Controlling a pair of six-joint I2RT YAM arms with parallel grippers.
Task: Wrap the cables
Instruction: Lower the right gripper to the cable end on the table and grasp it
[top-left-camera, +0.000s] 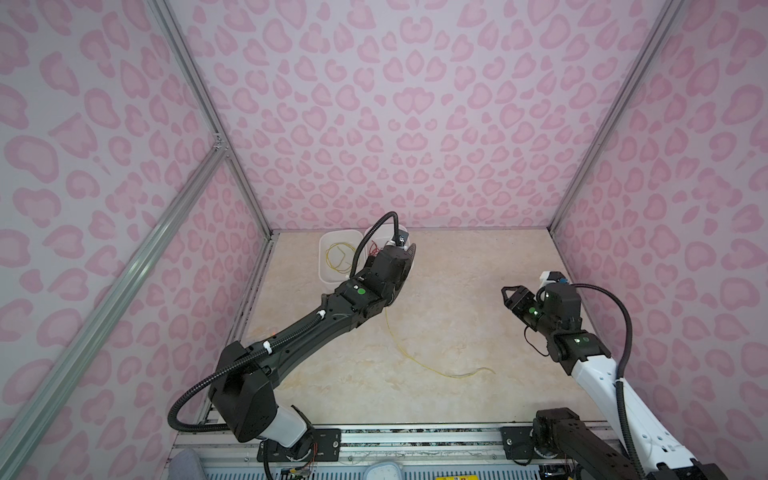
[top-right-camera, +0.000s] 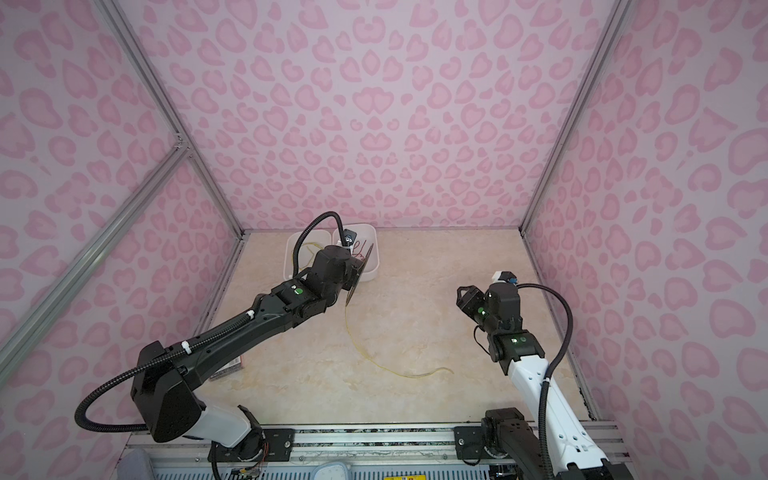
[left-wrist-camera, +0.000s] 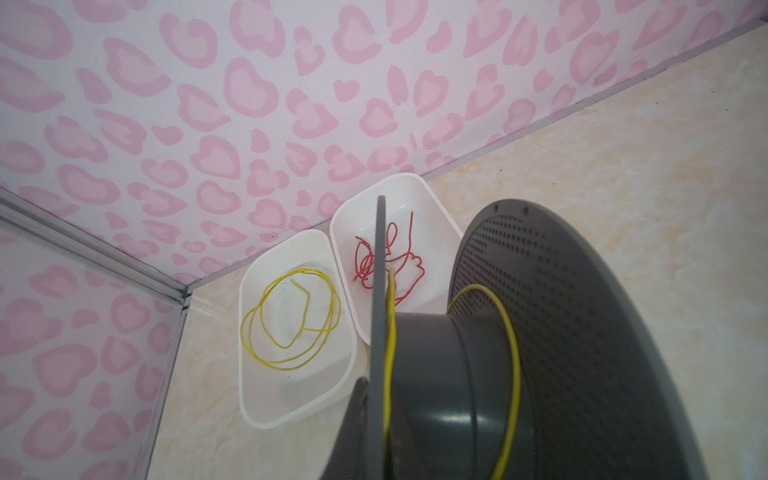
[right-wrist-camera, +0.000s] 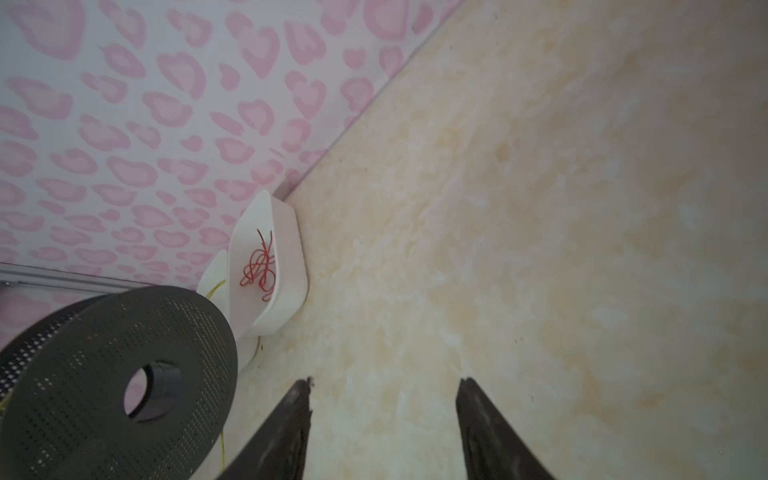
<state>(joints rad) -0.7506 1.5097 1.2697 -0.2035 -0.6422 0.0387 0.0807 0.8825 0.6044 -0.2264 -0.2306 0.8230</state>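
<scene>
The left gripper (top-right-camera: 355, 272) is closed on one flange of the grey spool (left-wrist-camera: 561, 332). A yellow cable (left-wrist-camera: 390, 332) goes around the spool's core, hangs down to the table (top-left-camera: 457, 299) and lies there, its free end between the two arms. The right gripper (right-wrist-camera: 386, 380) stands open and empty, well apart from this cable.

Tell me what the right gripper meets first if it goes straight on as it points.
Probably only bare table: nothing lies ahead of the right gripper. The spool and tray sit off to one side, though depth is unclear.
</scene>
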